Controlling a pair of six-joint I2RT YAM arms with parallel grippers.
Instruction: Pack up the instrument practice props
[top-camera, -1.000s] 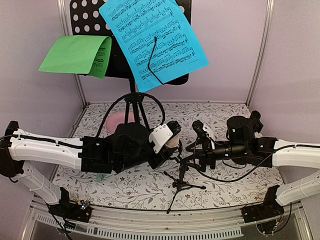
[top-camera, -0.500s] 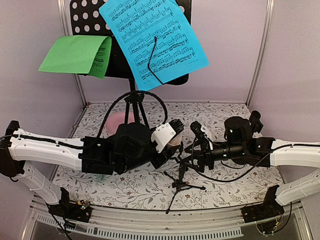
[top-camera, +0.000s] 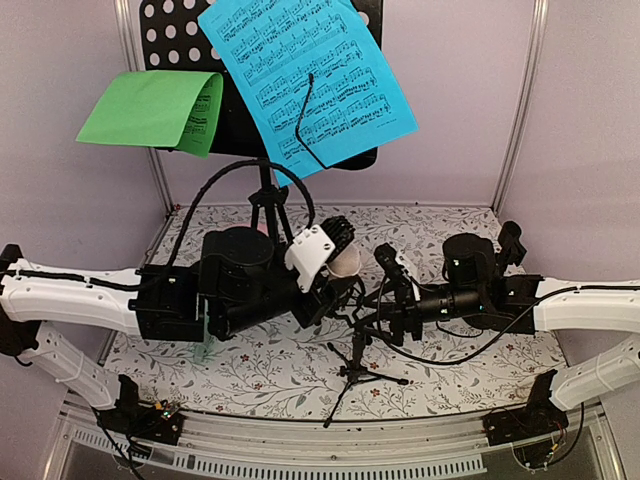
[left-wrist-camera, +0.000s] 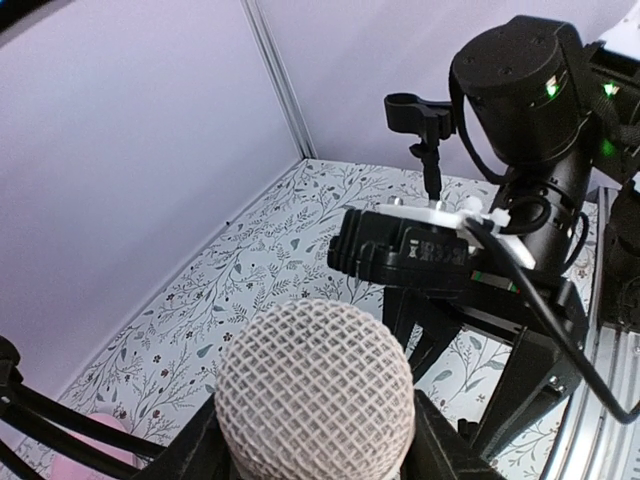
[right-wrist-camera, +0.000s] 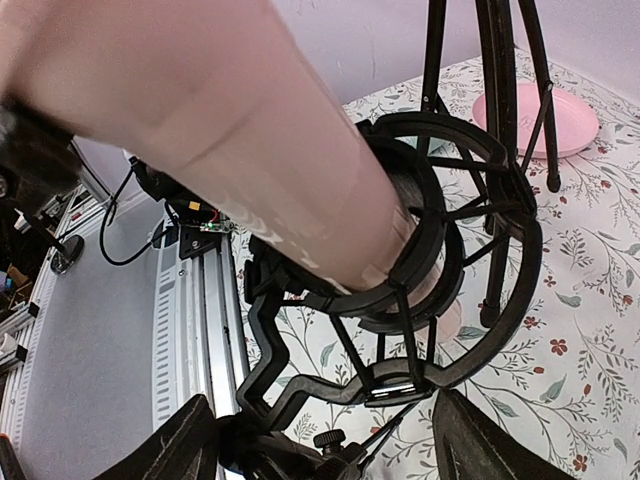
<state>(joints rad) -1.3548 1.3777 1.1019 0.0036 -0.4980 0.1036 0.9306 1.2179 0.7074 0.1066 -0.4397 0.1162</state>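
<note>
From above, I saw the left gripper (top-camera: 338, 255) pinching the peach microphone (top-camera: 347, 268) at the top of the small tripod (top-camera: 358, 362). The right gripper (top-camera: 388, 300) sat just beside that top. On the left wrist camera, the mesh head (left-wrist-camera: 315, 385) sat squeezed between the left fingers. On the right wrist camera, the peach body ran through the black ring mount (right-wrist-camera: 400, 250). The right jaws stood spread wide, with the mount just ahead of them.
</note>
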